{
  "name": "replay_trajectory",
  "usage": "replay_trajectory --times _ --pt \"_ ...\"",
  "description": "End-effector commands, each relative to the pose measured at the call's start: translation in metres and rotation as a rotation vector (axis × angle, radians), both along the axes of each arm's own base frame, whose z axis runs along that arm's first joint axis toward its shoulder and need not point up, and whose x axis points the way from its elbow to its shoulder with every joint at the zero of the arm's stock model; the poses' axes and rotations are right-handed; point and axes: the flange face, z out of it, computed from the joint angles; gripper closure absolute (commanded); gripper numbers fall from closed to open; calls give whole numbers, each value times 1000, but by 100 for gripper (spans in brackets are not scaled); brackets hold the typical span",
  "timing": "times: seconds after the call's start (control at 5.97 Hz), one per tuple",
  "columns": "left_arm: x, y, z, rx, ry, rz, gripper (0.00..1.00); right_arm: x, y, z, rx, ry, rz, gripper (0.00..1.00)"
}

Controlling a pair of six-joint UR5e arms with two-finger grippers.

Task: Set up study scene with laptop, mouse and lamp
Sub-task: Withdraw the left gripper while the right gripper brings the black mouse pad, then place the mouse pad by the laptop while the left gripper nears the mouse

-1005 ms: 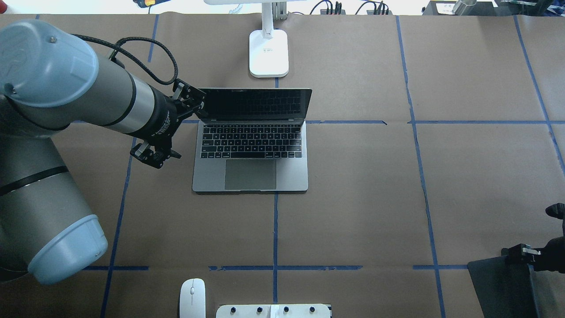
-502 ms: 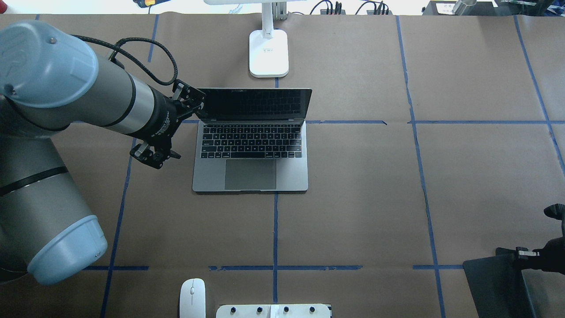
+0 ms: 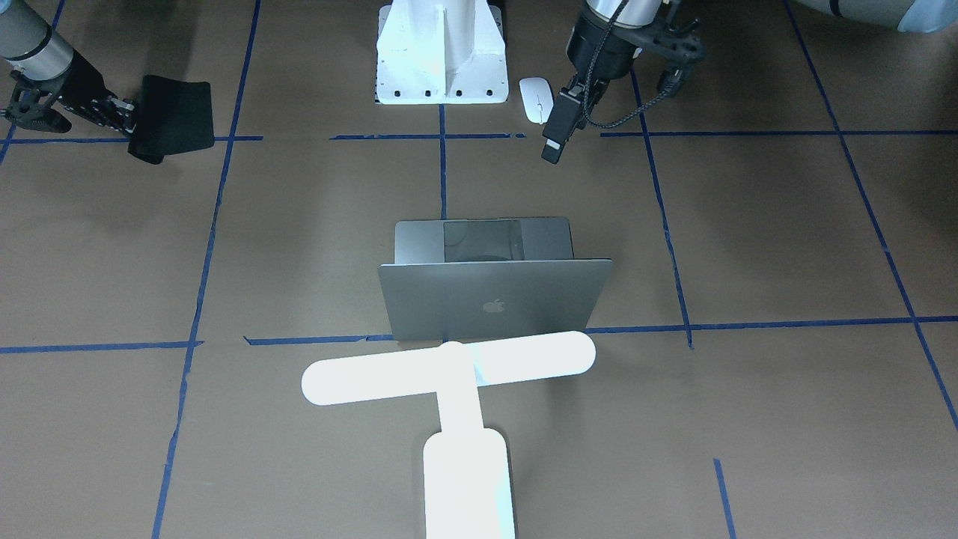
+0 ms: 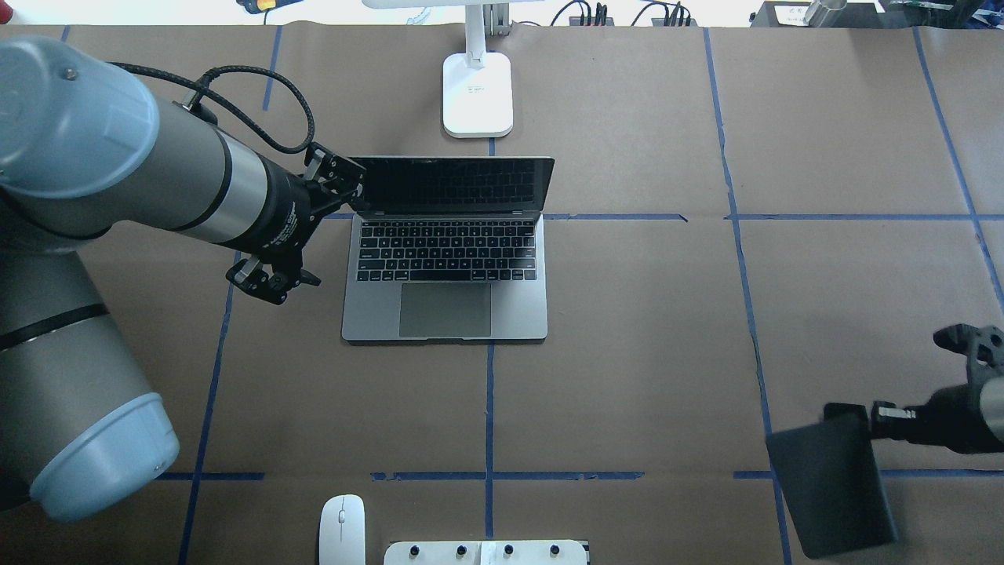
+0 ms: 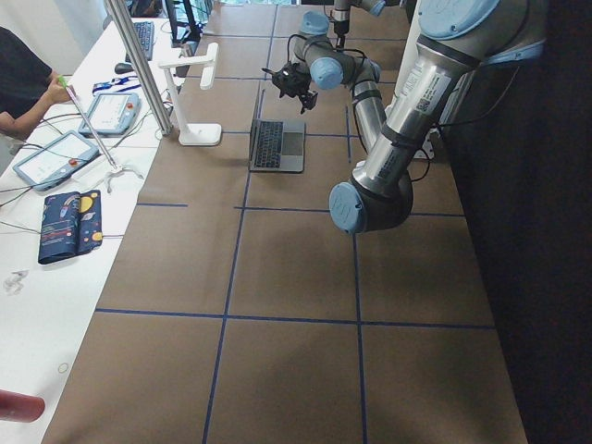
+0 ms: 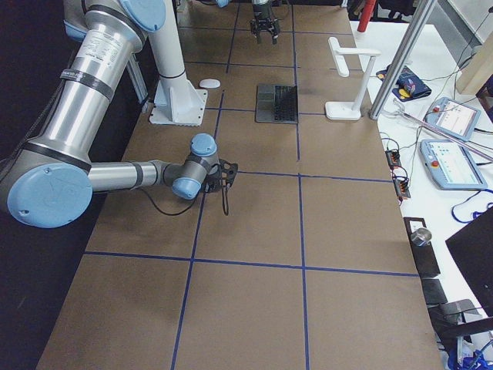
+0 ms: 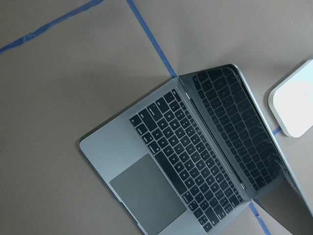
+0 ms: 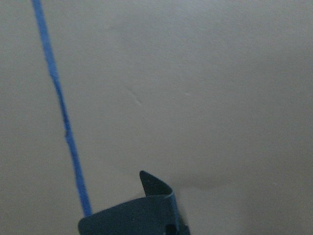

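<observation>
**While the left arm hangs by the screen, the right has a mat in its grip**

As we look down from overhead, the laptop sits open at mid-table, lid up, dark keys facing the robot. The left gripper hovers just beside its left edge at the hinge, jaws spread wide, nothing in them.

Right of the laptop, a broad run of brown-papered table crossed by blue tape lines stretches across to the right gripper. That one is clamped tight on one edge of a black mat, towards the near-right of the table. From the right-end camera the mat hangs edge-on below the fingers; whether its lower edge touches the paper, I can't tell.

The mouse, white and flat, lies at the near edge just beside the white pedestal, well apart from the laptop.

Beyond the lid stands the lamp. Overhead gives only its base and stem, but the front-facing camera catches the whole glowing T, its bar close by the silver lid with the apple logo. The left wrist camera looks down on keyboard and trackpad.
</observation>
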Motion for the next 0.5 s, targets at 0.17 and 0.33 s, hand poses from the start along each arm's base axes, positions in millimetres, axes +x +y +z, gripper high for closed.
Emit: replay_trajectory --times 0.17,0.33 --pt "-10 66 24 175 -32 203 0 -49 -71 -58 11 -126 120 100" --pt "9 85 34 134 -93 269 0 -75 -112 -63 3 -107 158 100"
